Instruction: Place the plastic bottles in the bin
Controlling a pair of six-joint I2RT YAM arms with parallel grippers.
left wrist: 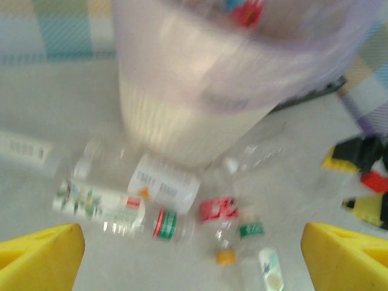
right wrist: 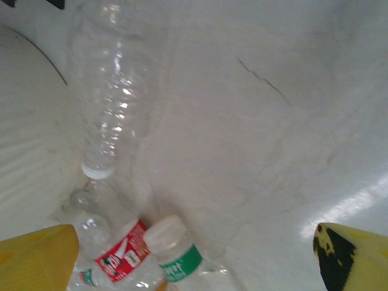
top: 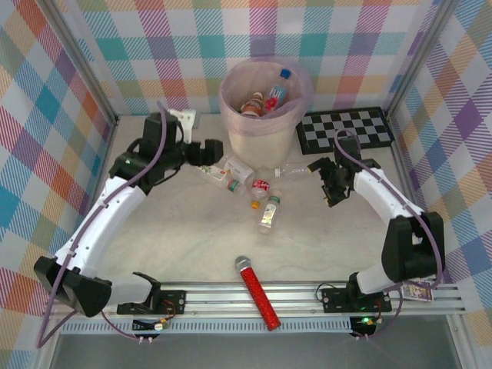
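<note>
Because the left wrist view is smeared with blur, the labels on the plastic bottles (left wrist: pixel 163 185) cannot be read there, and it is hard to tell where one bottle ends and the next begins. Seen from above, they lie in a loose cluster on the table (top: pixel 154 231) just in front of the bin (top: pixel 261 134), some touching or overlapping. At least six can be counted, among them one clear bottle (top: pixel 296 171) lying a little apart, near the right pincer (top: pixel 321 173).

The bin stands upright at the far side, lined with a pink bag (top: pixel 231 84). It holds at least two bottles, one of them a blue-capped bottle (top: pixel 285 74); anything lower is hidden by the rim and the bag.

One red microphone (top: pixel 257 296) lies at the near edge. One checkerboard (top: pixel 346 129) lies flat to the right of the bin, its near edge partly crossed by the right arm.

The left pincer (top: pixel 214 156) sits at the cluster's left end, its yellow fingertips (left wrist: pixel 42 251) spread wide with nothing between them. The right pincer's fingertips (right wrist: pixel 36 254) also stand wide apart and empty above the clear bottle and two labelled ones, which are cut off by the lower edge of the view.
</note>
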